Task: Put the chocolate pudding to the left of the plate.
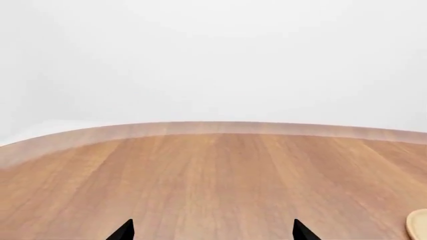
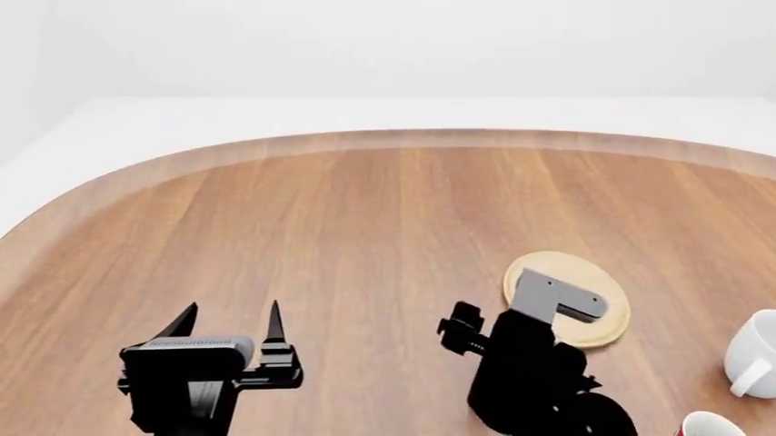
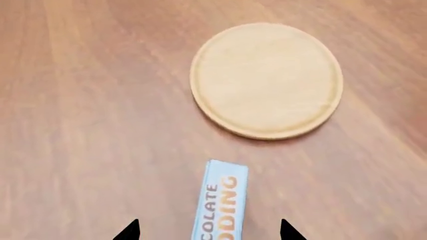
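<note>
The plate (image 3: 267,80), a round light tan wooden disc, lies flat on the table; it also shows in the head view (image 2: 540,268), partly covered by my right arm, and at the edge of the left wrist view (image 1: 419,225). The chocolate pudding (image 3: 221,200), a narrow carton with a blue and white printed face, lies on the table a short gap from the plate's rim. My right gripper (image 3: 209,230) is open, with a fingertip on either side of the carton and neither touching it. The carton is hidden under my right arm (image 2: 533,372) in the head view. My left gripper (image 2: 228,320) is open and empty over bare wood.
A white mug (image 2: 754,354) stands at the right edge of the wooden table (image 2: 363,227), and the rim of a red mug (image 2: 710,425) shows at the lower right corner. The table's curved far edge meets a white wall.
</note>
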### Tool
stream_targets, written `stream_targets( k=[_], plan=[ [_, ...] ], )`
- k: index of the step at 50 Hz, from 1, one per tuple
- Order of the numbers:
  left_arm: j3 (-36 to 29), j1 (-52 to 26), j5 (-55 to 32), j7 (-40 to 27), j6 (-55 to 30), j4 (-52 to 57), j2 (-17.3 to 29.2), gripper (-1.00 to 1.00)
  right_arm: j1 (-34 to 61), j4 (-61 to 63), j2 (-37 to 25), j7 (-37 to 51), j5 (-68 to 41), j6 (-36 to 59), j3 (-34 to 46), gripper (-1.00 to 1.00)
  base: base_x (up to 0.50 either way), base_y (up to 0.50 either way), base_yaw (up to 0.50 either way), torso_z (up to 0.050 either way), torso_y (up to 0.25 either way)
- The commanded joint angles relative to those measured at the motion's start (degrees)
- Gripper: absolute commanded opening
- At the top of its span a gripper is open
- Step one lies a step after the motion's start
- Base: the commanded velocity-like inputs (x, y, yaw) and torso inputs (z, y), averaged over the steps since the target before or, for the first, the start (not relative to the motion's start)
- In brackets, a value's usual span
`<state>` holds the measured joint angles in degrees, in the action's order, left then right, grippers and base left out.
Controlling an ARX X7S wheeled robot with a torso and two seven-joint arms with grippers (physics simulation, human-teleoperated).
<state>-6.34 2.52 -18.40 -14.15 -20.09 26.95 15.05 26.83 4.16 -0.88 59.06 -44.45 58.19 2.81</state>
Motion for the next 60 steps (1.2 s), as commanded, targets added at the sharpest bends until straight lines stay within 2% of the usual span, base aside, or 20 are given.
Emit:
stream_targets(
  k=[1, 26, 60],
  plan=[
    [0.24, 0.26, -0.49, -0.22, 0.30, 0.10, 0.33, 1.00, 1.00, -6.58, -0.26, 3.76, -3.19, -4.01, 2.60, 1.00, 0.00, 0.00, 0.00, 0.000, 0.000],
    [-0.15, 0.57, -0.88, -0.72, 0.78, 0.12, 0.82, 1.00, 0.23, -12.80, -1.40, 3.92, -6.53, -8.31, 6.05, 1.00, 0.00, 0.00, 0.00, 0.000, 0.000],
    [-0.95, 0.36, -1.17, -1.16, 1.52, -0.86, 1.31, 1.00, 2.91, -24.69, -1.79, -0.42, -9.91, -12.63, 8.13, 1.00, 0.00, 0.00, 0.00, 0.000, 0.000]
  ],
)
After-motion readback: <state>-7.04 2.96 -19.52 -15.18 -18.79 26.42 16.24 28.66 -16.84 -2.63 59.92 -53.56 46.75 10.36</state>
